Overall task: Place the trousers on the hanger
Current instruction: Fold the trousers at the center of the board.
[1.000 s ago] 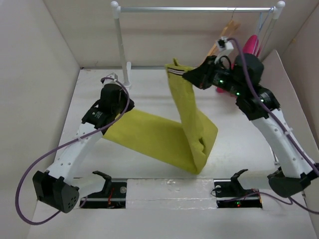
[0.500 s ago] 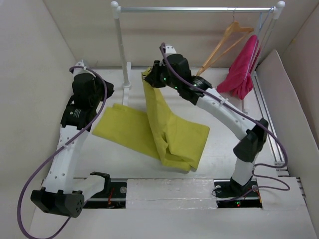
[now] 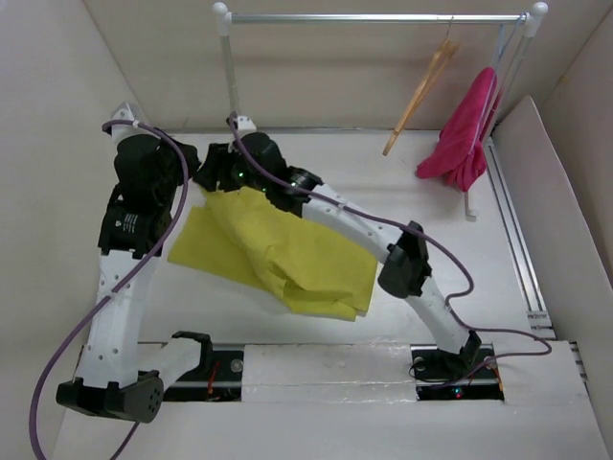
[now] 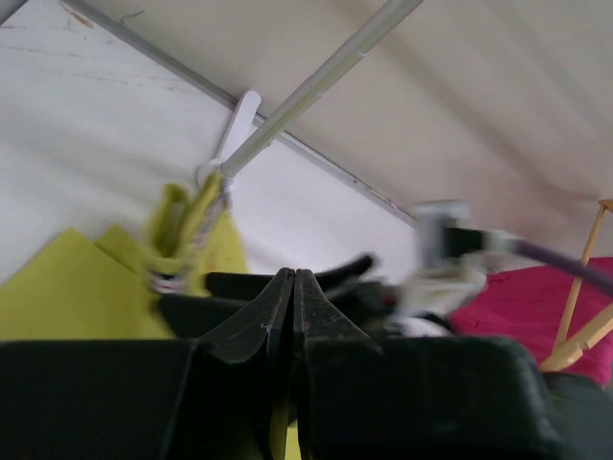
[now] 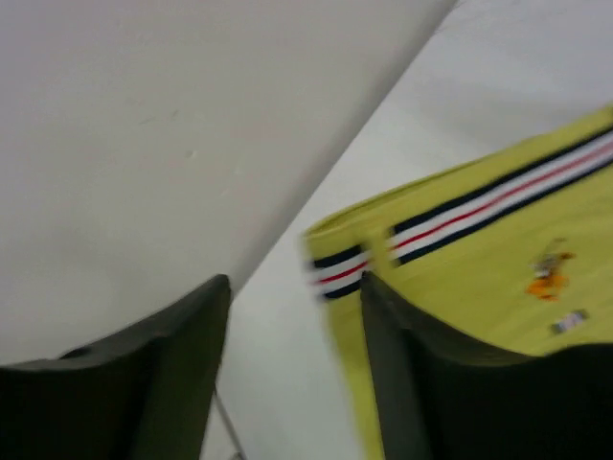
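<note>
The yellow-green trousers (image 3: 287, 254) lie folded in a heap on the table's left-centre. My left gripper (image 3: 190, 174) is at their back left corner. In the left wrist view this gripper (image 4: 293, 273) is shut, with nothing between its fingers, and a bunched trouser end (image 4: 182, 230) shows beyond it. My right gripper (image 3: 213, 177) hovers close beside it. In the right wrist view it (image 5: 295, 283) stands open, the striped trim band of the trousers (image 5: 498, 259) just past its fingertips. The wooden hanger (image 3: 421, 86) hangs from the rail at back right, bare.
The white-and-silver clothes rail (image 3: 374, 17) spans the back, its left post (image 3: 230, 77) just behind both grippers. A magenta-pink garment (image 3: 465, 129) hangs at the rail's right end. Box walls close in on the left, back and right.
The right arm swept from the hanger at back right across to the back left, dragging the trouser end, then opened. The trousers dropped into a heap. The left arm drew back and left.
</note>
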